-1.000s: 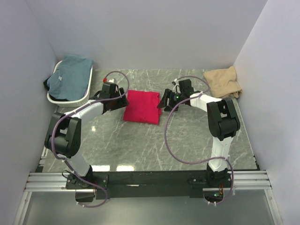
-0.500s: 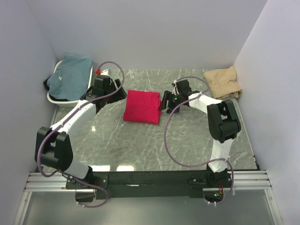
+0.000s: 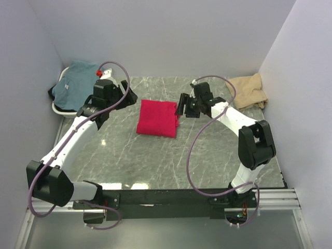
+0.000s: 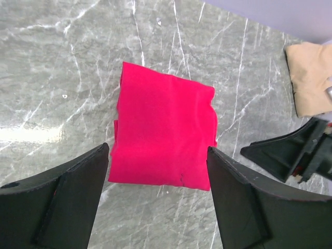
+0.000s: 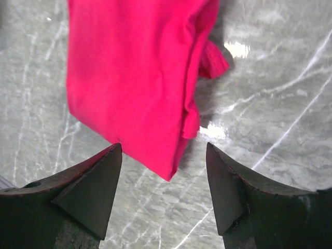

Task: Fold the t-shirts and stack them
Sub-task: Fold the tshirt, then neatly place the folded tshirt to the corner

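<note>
**Arms pull back from the red fold**

Both arms have moved up. The left gripper [image 3: 126,97] and right gripper [image 3: 181,107] gape empty. The folded red t-shirt [image 3: 157,118] lies mid-table [image 3: 207,155]. It looks soft, light and floppy, so pinch it along a layered edge.

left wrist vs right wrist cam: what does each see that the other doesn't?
Only left wrist: the tan t-shirt, the right gripper beside the red t-shirt, and that shirt's whole outline. Only right wrist: the red shirt's layered edge up close, a flap poking out. Both: the folded red t-shirt on the marble table, framed by open fingers holding nothing.
</note>
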Robot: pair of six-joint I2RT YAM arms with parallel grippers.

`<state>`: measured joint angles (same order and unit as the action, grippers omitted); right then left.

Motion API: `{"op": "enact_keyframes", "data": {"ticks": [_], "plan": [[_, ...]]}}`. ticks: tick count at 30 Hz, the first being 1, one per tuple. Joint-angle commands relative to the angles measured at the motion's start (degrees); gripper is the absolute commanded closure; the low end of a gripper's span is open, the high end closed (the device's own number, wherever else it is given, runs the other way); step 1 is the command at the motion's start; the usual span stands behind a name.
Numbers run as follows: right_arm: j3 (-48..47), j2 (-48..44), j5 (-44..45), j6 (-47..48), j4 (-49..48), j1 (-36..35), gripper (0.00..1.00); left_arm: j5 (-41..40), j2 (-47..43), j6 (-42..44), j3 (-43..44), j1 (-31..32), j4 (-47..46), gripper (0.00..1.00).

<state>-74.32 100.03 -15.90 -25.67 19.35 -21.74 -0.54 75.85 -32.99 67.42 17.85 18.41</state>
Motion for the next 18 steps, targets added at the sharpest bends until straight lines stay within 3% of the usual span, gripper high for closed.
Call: {"op": "enact_keyframes", "data": {"ticks": [1, 18], "plan": [[2.34, -0.89, -0.18, -0.87, -2.03, -0.15, 0.27, -1.75, -2.82, 1.26, 0.87, 0.17, 0.22, 0.18], [2.61, 10.71, -8.97, -4.91, -11.71, 0.47, 0.27, -3.15, -2.91, 2.49, 0.87, 0.17, 1.36, 0.17]]}}
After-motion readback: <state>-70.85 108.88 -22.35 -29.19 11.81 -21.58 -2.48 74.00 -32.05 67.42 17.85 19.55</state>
